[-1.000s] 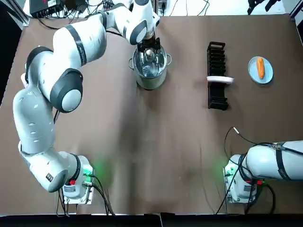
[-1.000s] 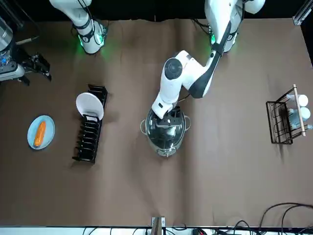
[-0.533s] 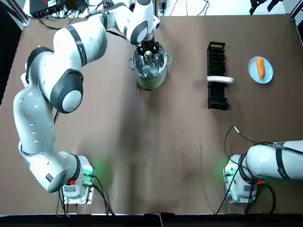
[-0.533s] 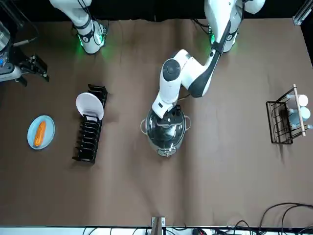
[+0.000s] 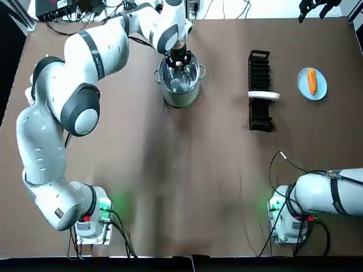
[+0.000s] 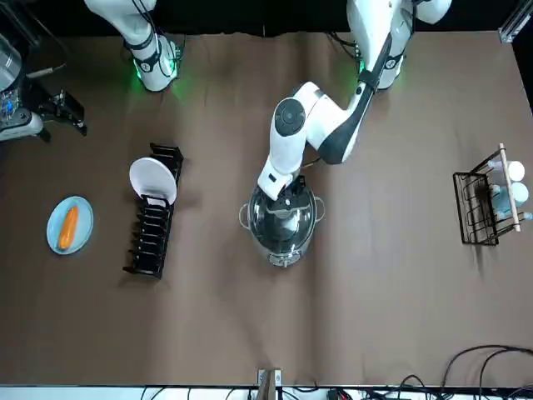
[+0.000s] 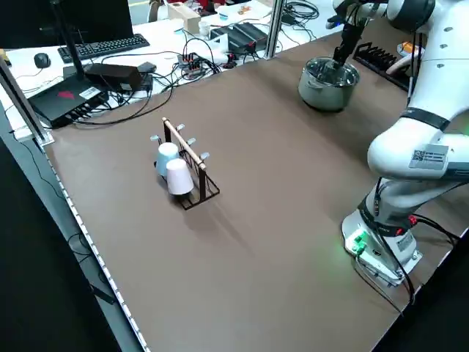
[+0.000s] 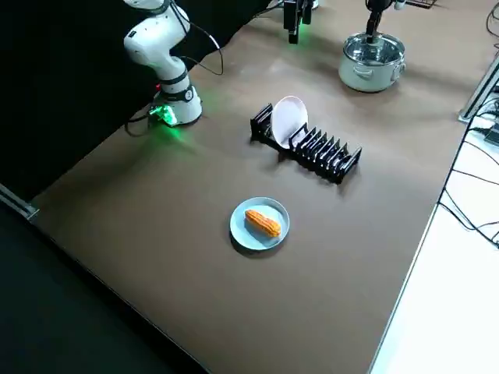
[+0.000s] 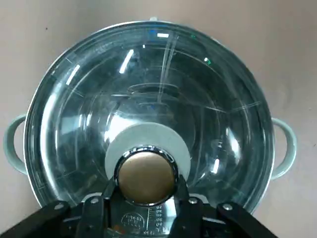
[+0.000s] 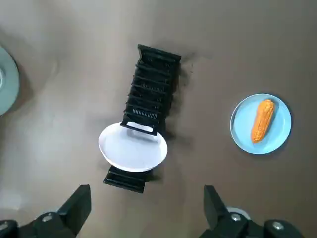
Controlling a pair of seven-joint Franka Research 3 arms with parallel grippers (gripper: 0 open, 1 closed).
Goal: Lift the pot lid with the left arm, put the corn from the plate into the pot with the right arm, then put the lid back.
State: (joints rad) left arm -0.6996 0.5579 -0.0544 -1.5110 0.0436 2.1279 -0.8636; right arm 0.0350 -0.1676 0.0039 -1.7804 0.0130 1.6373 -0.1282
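A steel pot (image 5: 180, 93) stands at the far middle of the table with its glass lid (image 9: 148, 99) on. My left gripper (image 5: 178, 61) reaches down onto the lid. In the left wrist view its fingers (image 9: 110, 191) press against both sides of the lid's round metal knob (image 9: 146, 173), shut on it. The orange corn (image 5: 312, 81) lies on a small blue plate (image 5: 300, 85) at the far right. My right gripper (image 5: 317, 4) hovers high beyond the plate, open and holding nothing. In the right wrist view the corn (image 10: 262, 120) shows far below.
A black dish rack (image 5: 260, 107) holding one white plate (image 5: 264, 96) stands between the pot and the blue plate. A wire rack with cups (image 6: 487, 200) sits on the robot's left side of the table. Cables and equipment lie beyond the far edge.
My left gripper has come down over the pot and its fingers have settled around the lid's knob. The right gripper has shifted slightly at the far right. The lid stays on the pot.
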